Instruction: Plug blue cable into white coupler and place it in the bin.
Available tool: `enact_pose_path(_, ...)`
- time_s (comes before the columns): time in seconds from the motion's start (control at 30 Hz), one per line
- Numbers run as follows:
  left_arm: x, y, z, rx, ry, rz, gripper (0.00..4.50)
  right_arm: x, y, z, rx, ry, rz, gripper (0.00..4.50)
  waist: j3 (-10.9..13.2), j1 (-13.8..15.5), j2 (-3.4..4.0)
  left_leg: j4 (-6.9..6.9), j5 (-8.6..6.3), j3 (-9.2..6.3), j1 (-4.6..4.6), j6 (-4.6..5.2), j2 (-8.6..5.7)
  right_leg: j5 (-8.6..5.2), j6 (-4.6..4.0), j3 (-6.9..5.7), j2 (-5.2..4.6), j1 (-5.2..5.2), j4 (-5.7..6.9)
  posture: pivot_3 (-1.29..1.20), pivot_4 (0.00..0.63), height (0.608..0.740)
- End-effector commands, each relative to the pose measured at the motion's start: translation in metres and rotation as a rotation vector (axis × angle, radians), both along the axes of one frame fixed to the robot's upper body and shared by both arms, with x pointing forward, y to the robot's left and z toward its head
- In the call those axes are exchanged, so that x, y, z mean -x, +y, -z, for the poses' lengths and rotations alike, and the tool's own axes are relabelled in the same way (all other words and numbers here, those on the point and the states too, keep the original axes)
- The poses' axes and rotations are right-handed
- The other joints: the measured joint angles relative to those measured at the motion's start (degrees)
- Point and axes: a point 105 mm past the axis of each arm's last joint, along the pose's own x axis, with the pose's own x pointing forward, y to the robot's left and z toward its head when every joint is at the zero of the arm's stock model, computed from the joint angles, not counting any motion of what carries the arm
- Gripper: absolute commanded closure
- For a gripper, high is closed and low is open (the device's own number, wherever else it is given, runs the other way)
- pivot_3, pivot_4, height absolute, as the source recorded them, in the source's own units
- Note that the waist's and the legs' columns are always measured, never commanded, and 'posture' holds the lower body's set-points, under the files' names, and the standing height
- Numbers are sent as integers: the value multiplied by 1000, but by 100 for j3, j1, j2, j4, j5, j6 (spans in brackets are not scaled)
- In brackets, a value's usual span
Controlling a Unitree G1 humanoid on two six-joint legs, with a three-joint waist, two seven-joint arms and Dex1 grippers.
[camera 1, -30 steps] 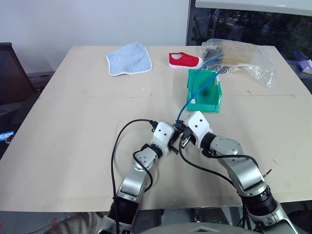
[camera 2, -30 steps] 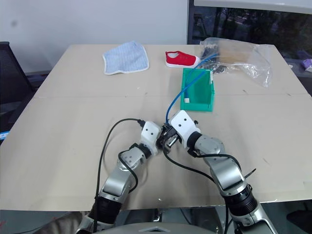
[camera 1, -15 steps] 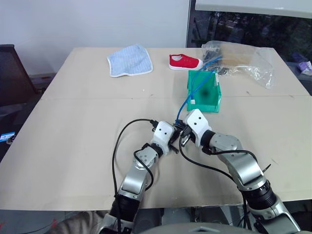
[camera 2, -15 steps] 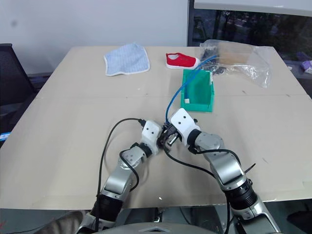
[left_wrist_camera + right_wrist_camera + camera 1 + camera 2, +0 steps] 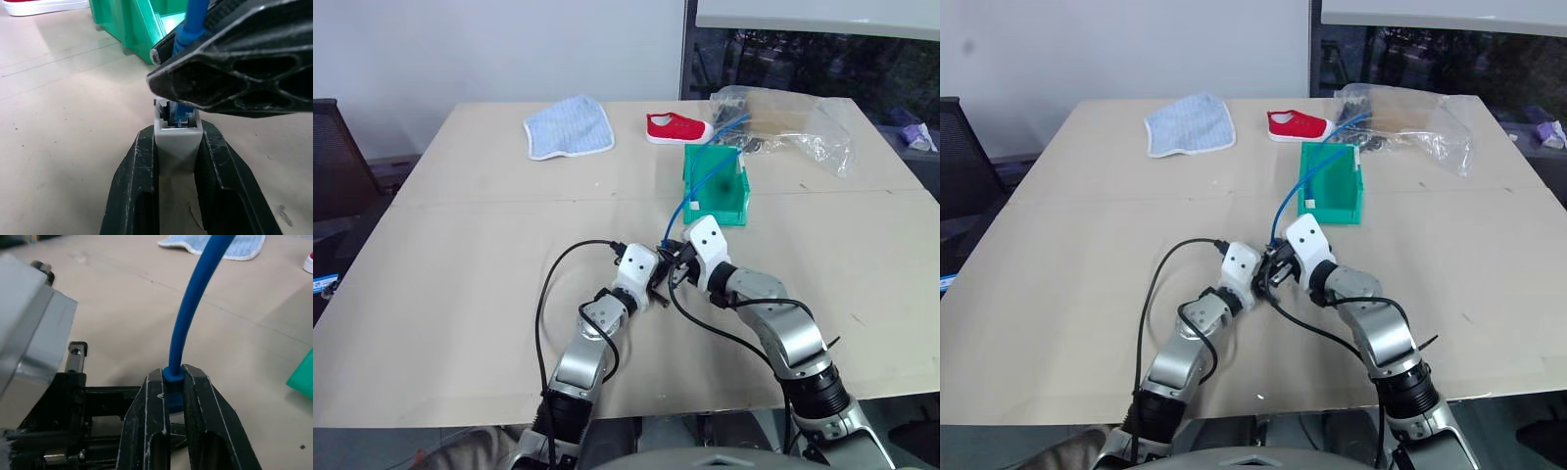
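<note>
My two grippers meet just above the table's middle, in front of the green bin (image 5: 717, 186). The left gripper (image 5: 177, 139) is shut on the white coupler (image 5: 177, 136), its socket facing outward. The right gripper (image 5: 175, 382) is shut on the blue cable (image 5: 193, 308) just behind its plug. In the left wrist view the plug end sits in the coupler's socket under the right fingers (image 5: 234, 78). From the grippers the cable (image 5: 690, 191) arcs up and back over the bin toward the clear bag.
A clear plastic bag (image 5: 783, 122) lies behind the bin at the table's far right. A red shoe (image 5: 677, 128) and a light-blue cloth (image 5: 570, 126) lie along the far side. Black leads loop from my wrists over the near table.
Both grippers stay locked together in the same spot, and the right wrist has rolled a little. The whole picture has shifted slightly, so the camera moved.
</note>
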Motion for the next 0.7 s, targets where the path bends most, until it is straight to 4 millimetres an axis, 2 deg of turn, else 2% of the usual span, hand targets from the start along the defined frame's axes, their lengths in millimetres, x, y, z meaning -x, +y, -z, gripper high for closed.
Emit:
enact_pose_path(0.03,-1,-10,-35,77,-113,48,3618,9,6,4,12,13,-85,4500,3,0,-1,0,0,2,-8,0,0,2,3,1,-3,-8,-2,0,150,740)
enact_pose_path(0.07,-1,-10,-35,78,-114,54,3022,8,4,6,31,16,-80,4500,6,3,-5,0,0,2,-14,0,0,7,12,1,-3,-12,-4,0,150,740)
enact_pose_path(0.1,-1,-9,-36,73,-122,54,2769,7,3,7,42,13,-81,4500,8,-1,-7,0,0,0,-24,0,-1,11,19,-1,-4,-20,-7,0,150,740)
enact_pose_path(0.17,-2,-6,-37,55,-129,47,1870,5,1,5,42,11,-80,4500,8,-13,-7,0,0,1,-51,0,-2,12,20,0,-2,-47,-5,0,150,740)
enact_pose_path(0.27,4,2,-41,53,-106,109,405,6,-8,-10,11,17,-129,4500,13,-18,-7,1,0,-1,-71,0,-2,13,21,-3,3,-69,-2,0,150,740)
enact_pose_path(0.37,10,19,-60,45,-118,192,405,6,-27,-36,-20,38,-204,4500,64,-18,-6,-3,0,-8,-84,0,2,12,20,-12,5,-82,0,0,150,740)
enact_pose_path(0.47,10,34,-82,51,-113,235,405,-13,-49,-69,-63,16,-172,4500,108,-17,-11,0,0,-10,-91,0,9,13,19,-13,0,-88,8,0,150,740)
enact_pose_path(0.53,14,39,-94,41,-88,297,405,-29,-63,-86,-80,13,-137,4500,116,-18,-15,0,0,-8,-92,0,7,13,19,-10,0,-90,7,0,150,740)
enact_pose_path(0.6,21,41,-112,52,-38,404,405,-54,-82,-100,-79,28,-65,4500,122,-26,-19,0,0,-3,-90,0,2,13,19,-8,2,-90,5,0,150,740)
enact_pose_path(0.7,21,45,-135,38,-8,465,405,-83,-100,-109,-67,61,9,4500,131,-10,-27,-2,0,1,-94,0,-2,13,20,-7,3,-93,3,0,150,740)
